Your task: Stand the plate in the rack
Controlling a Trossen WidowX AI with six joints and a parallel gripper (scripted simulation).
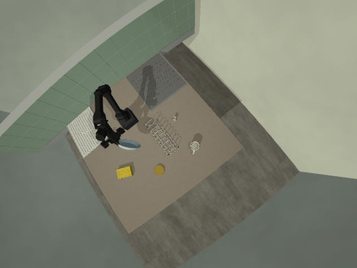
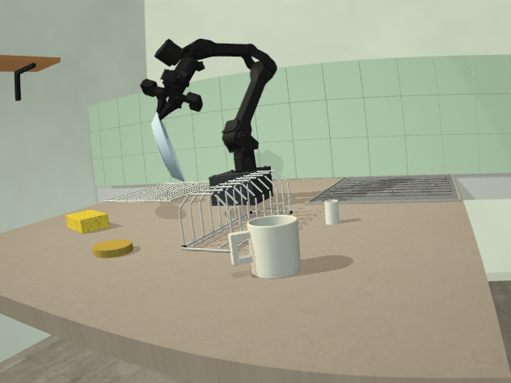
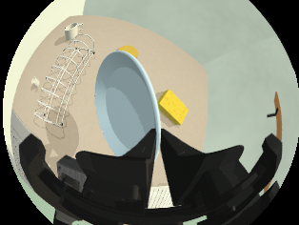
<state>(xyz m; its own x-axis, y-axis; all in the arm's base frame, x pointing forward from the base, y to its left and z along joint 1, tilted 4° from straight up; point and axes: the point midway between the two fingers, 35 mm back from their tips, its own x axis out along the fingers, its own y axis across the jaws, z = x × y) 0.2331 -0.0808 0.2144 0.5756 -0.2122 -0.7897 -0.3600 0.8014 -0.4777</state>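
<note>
"Plate (image 1: 129, 145) (image 2: 166, 147) (image 3: 128, 102), pale blue: location?"
"Held aloft, steeply tilted, apart from the rack (image 1: 162, 136) (image 2: 206, 250) (image 3: 71, 82)."
"Gripper (image 1: 117, 142) (image 2: 159, 116) (image 3: 157, 132)?"
"One, black, clamped on the plate's rim."
"Rack?"
"Wire, on the counter (image 1: 184, 170) (image 2: 371, 288) (image 3: 190, 71)."

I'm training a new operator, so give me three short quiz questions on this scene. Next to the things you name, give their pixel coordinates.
1. True or false: the blue plate (image 1: 129, 145) (image 2: 166, 145) (image 3: 125, 100) is standing in the dish rack (image 1: 177, 147) (image 2: 206, 249) (image 3: 61, 124).
2. Multiple choice: what is the hand (image 1: 116, 142) (image 2: 159, 115) (image 3: 157, 132) gripping? a) the mug's handle; b) the plate's rim; c) the sponge.
3. Fill in: the block-shaped sponge (image 1: 124, 172) (image 2: 87, 220) (image 3: 173, 107) is coloured ____.

Key: 1 false; 2 b; 3 yellow.
</note>
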